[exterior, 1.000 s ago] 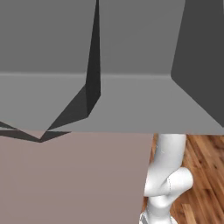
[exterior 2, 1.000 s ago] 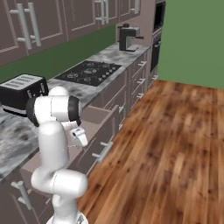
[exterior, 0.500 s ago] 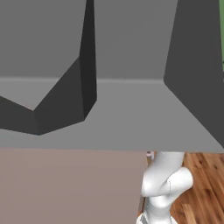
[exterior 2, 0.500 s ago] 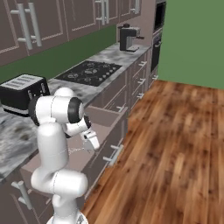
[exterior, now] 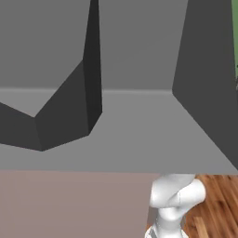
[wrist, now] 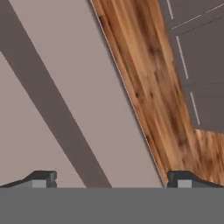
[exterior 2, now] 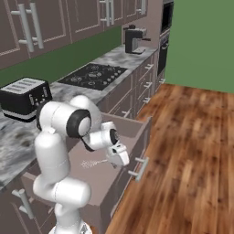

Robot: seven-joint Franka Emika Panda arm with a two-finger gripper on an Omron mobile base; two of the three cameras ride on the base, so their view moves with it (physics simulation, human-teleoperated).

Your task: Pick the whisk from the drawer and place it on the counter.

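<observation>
Whisk (exterior 2: pixel 91 163) lies in open drawer (exterior 2: pixel 137 137); tool (exterior 2: pixel 119 157) spread wide, empty, above it

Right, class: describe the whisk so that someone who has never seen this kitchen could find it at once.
Start at the marbled counter with the black toaster on it. Just below its edge, one drawer stands pulled out towards the wooden floor. The whisk is the thin, pale wire thing lying on that drawer's floor, beside the robot's open tool, the only loose thing seen there.

My arm (exterior 2: pixel 61 151) is glossy white with rounded segments and dark bands at the joints; my gripper (wrist: pixel 111 178) ends in small dark fingertips.
</observation>
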